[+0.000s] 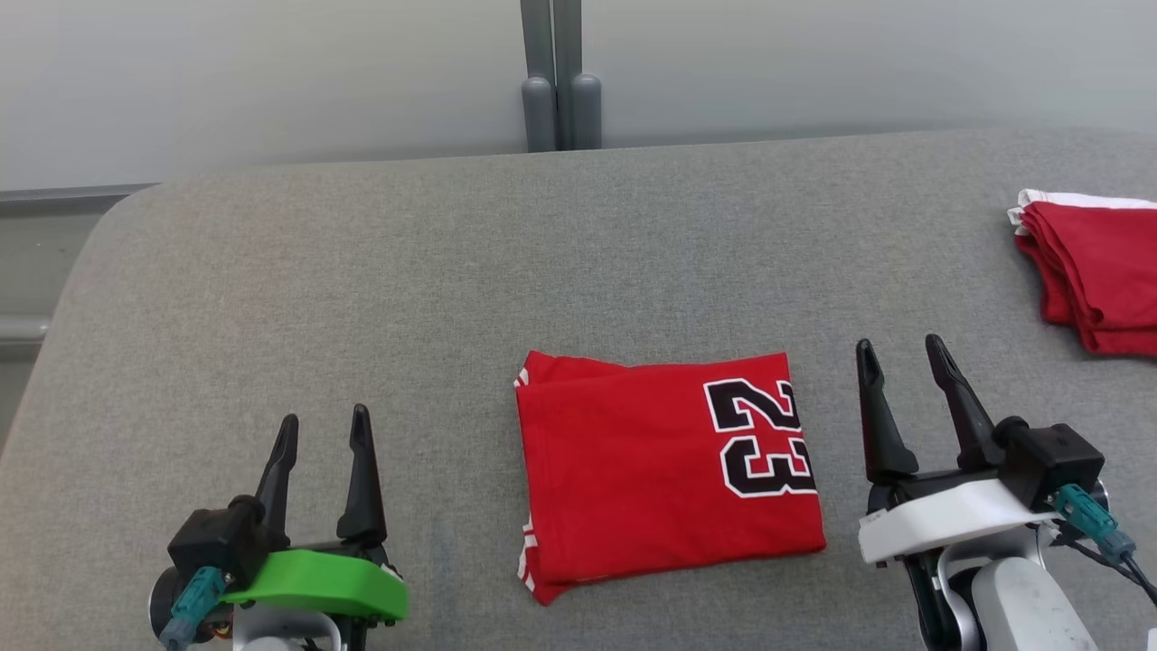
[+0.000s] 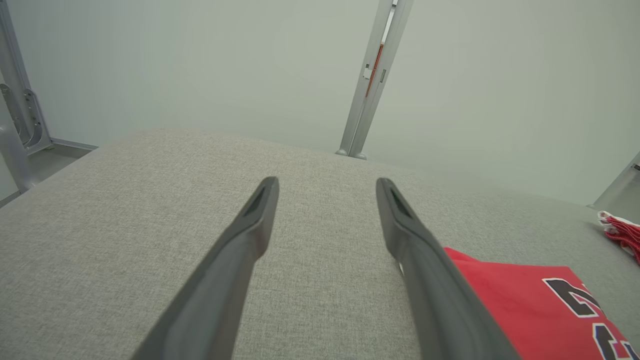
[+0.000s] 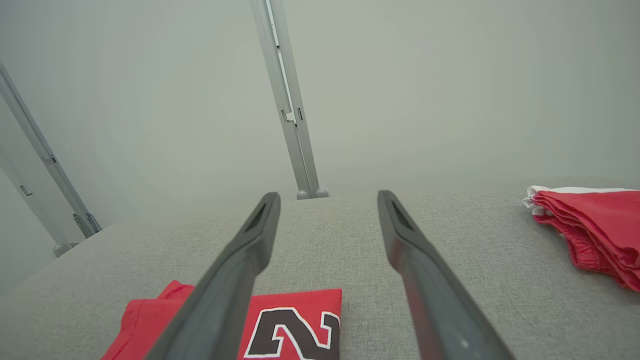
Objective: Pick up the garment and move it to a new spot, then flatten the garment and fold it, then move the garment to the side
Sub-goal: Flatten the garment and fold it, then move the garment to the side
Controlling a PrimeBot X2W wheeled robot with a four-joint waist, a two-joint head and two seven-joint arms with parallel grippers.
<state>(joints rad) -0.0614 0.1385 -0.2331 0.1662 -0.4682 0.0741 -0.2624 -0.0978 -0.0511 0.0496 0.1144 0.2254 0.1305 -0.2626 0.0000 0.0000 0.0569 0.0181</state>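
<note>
The garment (image 1: 651, 470) is a red jersey with a black and white "23", folded into a flat rectangle on the grey table (image 1: 362, 271), near its front edge at the centre. My left gripper (image 1: 324, 429) stands open to the left of it, a wide gap away, fingers pointing away from me. To the right of the garment my right gripper (image 1: 899, 353) is open too, just off its right edge, touching nothing. The garment (image 2: 530, 305) lies lower right of my left gripper (image 2: 327, 187) in the left wrist view. In the right wrist view the garment (image 3: 295, 325) shows below my right gripper (image 3: 327, 200).
A second pile of folded red cloth with a white edge (image 1: 1094, 271) lies at the table's far right, also seen as red cloth (image 3: 595, 225) in the right wrist view. A grey metal post (image 1: 559, 81) stands behind the table against the pale wall. The table's left corner is rounded.
</note>
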